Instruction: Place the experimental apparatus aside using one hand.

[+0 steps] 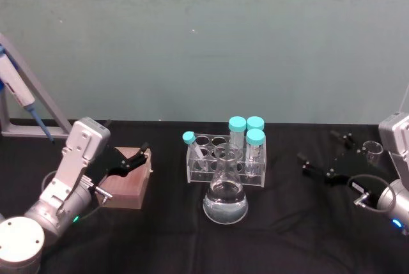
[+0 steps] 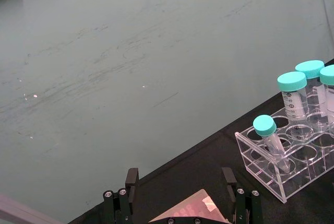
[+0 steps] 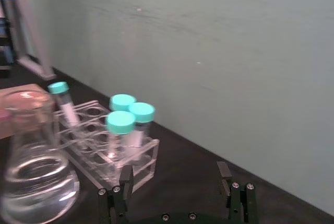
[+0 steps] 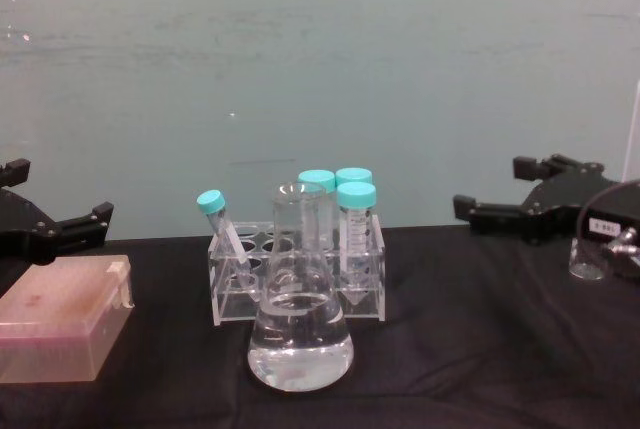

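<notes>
A clear acrylic tube rack (image 1: pixel 217 170) holding teal-capped tubes stands at mid-table, also seen in the chest view (image 4: pixel 232 297). Just in front of it is a conical flask (image 1: pixel 225 200) (image 4: pixel 299 341) part-filled with clear liquid. A small glass beaker (image 1: pixel 372 149) (image 4: pixel 588 259) sits at the far right. My right gripper (image 1: pixel 319 151) (image 4: pixel 490 186) hangs open to the right of the rack, empty, with the beaker behind it. My left gripper (image 1: pixel 142 159) (image 4: pixel 60 194) is open above a pinkish-brown box (image 1: pixel 128 184). The right wrist view shows the flask (image 3: pixel 34 172) and rack (image 3: pixel 104 145) ahead of the open right gripper (image 3: pixel 175 177).
The pinkish-brown box (image 4: pixel 60 329) lies at the left of the black table. A pipette on a grey stand (image 1: pixel 19 95) stands at the far left. A green wall closes off the back. Bare black cloth lies between the rack and the right gripper.
</notes>
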Tool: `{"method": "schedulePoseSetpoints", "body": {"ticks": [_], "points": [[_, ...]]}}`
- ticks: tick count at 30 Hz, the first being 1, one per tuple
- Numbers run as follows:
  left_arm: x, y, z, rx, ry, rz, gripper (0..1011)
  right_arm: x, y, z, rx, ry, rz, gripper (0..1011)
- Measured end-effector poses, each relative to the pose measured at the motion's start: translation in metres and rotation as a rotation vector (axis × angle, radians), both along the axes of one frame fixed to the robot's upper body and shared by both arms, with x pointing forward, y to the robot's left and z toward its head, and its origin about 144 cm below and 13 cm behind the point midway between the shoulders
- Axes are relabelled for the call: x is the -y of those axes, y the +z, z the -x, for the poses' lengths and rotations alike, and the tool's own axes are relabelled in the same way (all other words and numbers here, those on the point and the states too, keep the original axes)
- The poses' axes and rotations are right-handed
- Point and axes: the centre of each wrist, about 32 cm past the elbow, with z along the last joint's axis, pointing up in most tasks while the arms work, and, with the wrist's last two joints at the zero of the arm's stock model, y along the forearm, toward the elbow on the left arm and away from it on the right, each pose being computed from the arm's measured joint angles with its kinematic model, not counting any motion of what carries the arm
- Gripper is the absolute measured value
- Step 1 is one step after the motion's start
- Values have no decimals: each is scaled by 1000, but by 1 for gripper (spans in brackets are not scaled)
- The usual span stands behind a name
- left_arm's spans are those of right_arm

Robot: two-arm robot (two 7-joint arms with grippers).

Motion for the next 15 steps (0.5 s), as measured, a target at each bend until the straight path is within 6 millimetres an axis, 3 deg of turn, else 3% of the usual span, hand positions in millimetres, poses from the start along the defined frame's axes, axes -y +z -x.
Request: {"method": "schedulePoseSetpoints", "body": {"ticks": [15], "points": [[0, 0, 0, 0, 0, 0, 1000, -6, -4, 0, -83, 156, -27, 1003]]}}
